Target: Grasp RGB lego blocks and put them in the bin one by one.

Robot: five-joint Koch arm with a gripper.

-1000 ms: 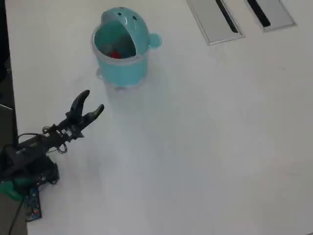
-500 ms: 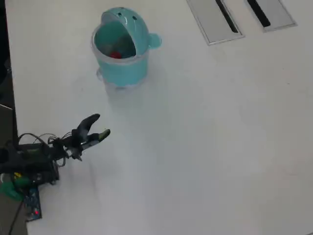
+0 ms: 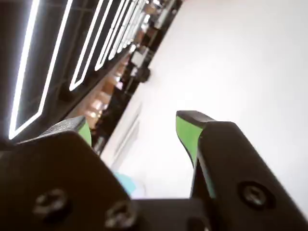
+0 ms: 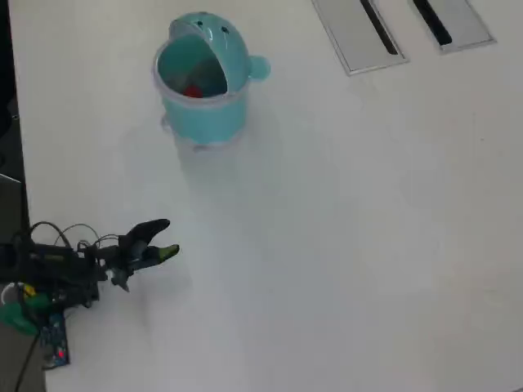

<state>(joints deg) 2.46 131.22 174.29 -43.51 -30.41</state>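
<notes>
**Arm low at the table's left edge, empty; a red block lies in the bin**

In the overhead view the gripper (image 4: pixel 166 238) sits over the white table (image 4: pixel 343 245) close to its left edge, in the lower half, and points right toward the middle of the table. The arm (image 4: pixel 57 265) behind it lies stretched along the left edge with loose black wires looped above it, and its base with a green part rests at the lower left corner. The two fingers stand a small way apart with table surface showing between the tips, and one tip (image 4: pixel 169 252) shows a green pad. Nothing is held between them.

The wrist view shows the same gripper (image 3: pixel 132 126) from behind: two black fingers with green inner pads (image 3: pixel 186 132), a clear gap between them, and mostly bare white table in that gap. A small patch of turquoise shows low between the fingers, too blurred to say what it is.

The bin (image 4: pixel 200 77) stands upright near the far edge of the table, left of the middle, well apart from the gripper. Its domed lid (image 4: pixel 214 34) with two dark dots is tipped back, so the mouth is open, and a round knob sticks out on its right side. Inside, a red block (image 4: pixel 192 91) lies on the bottom. Whether other blocks lie with it cannot be told.

Two flat grey panels (image 4: pixel 359 33) with dark slots are set at the far right edge of the table.
</notes>
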